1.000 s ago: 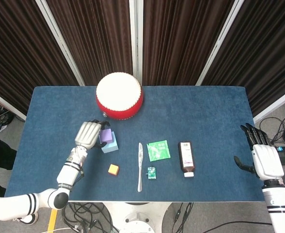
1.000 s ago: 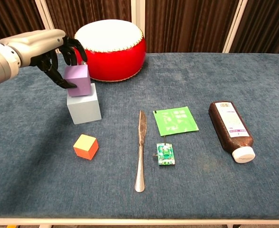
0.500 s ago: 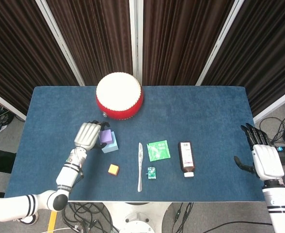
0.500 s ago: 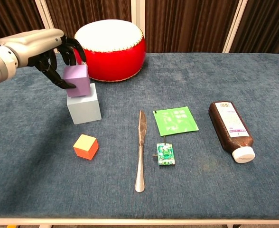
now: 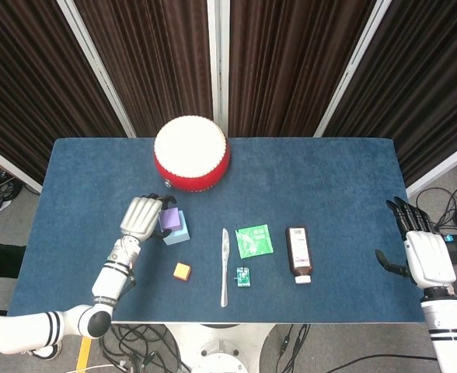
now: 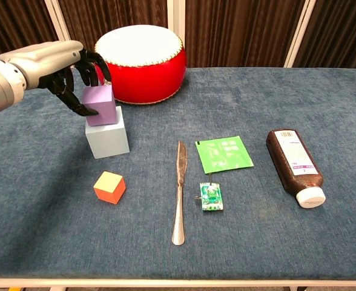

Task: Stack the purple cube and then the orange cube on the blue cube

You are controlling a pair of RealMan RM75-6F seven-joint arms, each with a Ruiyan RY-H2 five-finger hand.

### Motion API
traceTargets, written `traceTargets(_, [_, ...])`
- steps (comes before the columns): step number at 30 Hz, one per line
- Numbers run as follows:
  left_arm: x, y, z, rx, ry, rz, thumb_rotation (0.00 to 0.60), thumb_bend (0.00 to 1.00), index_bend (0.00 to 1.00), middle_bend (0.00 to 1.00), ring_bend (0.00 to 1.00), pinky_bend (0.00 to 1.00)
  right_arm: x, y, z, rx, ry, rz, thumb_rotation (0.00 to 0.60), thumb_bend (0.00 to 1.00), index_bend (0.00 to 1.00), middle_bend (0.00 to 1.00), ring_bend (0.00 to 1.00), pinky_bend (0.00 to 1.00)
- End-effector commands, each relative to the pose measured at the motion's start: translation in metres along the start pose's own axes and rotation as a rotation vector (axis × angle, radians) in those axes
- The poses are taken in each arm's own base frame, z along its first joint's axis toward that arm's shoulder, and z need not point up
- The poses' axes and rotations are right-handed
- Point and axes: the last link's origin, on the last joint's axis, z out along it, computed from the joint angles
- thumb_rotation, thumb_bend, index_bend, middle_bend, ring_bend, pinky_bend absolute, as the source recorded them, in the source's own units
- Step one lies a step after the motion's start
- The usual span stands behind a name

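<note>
Basically, the left hand (image 6: 57, 63) had its dark fingers (image 6: 88, 66) curled around the small purple cube (image 6: 100, 105), holding it from the table's left edge side and from above, while that cube sat on top of the larger pale blue cube (image 6: 107, 135), apparently flush and shifted toward the blue cube's left rear part. So the purple cube lay inside the grasp, directly under the fingertips, with release judged as the step in hand. The small orange cube (image 6: 109, 187) was on the blue cloth table (image 6: 257, 254) just in front of the blue cube, toward the robot, apart from it. It was far nearer this hand than the right hand (image 5: 424, 256), which hung off the table's right edge, fingers apart, holding nothing. No long axis mattered for a cube; the next reach was judged a short pull back toward the robot and down.
</note>
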Motion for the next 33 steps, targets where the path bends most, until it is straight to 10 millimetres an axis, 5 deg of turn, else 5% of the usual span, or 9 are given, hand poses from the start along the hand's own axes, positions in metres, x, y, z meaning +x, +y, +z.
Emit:
traceTargets(1, [-0.001, -0.002, -0.001, 0.003, -0.003, 0.002, 0.600, 0.27, 0.39, 0.62, 0.39, 0.48, 0.000, 0.000, 0.000, -0.001, -0.002, 0.000, 0.600, 0.22, 0.00, 0.00, 0.00, 0.00])
traceTargets(10, [-0.004, -0.004, -0.002, 0.005, -0.014, -0.018, 0.600, 0.27, 0.38, 0.61, 0.39, 0.48, -0.002, 0.000, 0.001, -0.003, -0.008, -0.005, 0.600, 0.22, 0.00, 0.00, 0.00, 0.00])
traceTargets(19, [-0.002, -0.002, -0.002, -0.023, -0.026, -0.079, 0.600, 0.14, 0.22, 0.37, 0.30, 0.39, -0.002, 0.000, 0.002, -0.006, -0.008, -0.002, 0.600, 0.22, 0.00, 0.00, 0.00, 0.00])
traceTargets(24, [0.001, -0.002, -0.003, -0.029, -0.016, -0.089, 0.600, 0.11, 0.21, 0.34, 0.28, 0.37, -0.001, 0.000, 0.002, -0.005, -0.007, 0.000, 0.600, 0.22, 0.00, 0.00, 0.00, 0.00])
traceTargets(33, [0.046, -0.022, -0.036, 0.043, 0.160, -0.066, 0.600, 0.10, 0.20, 0.34, 0.28, 0.38, 0.001, 0.000, 0.002, -0.006, -0.001, 0.011, 0.600, 0.22, 0.00, 0.00, 0.00, 0.00])
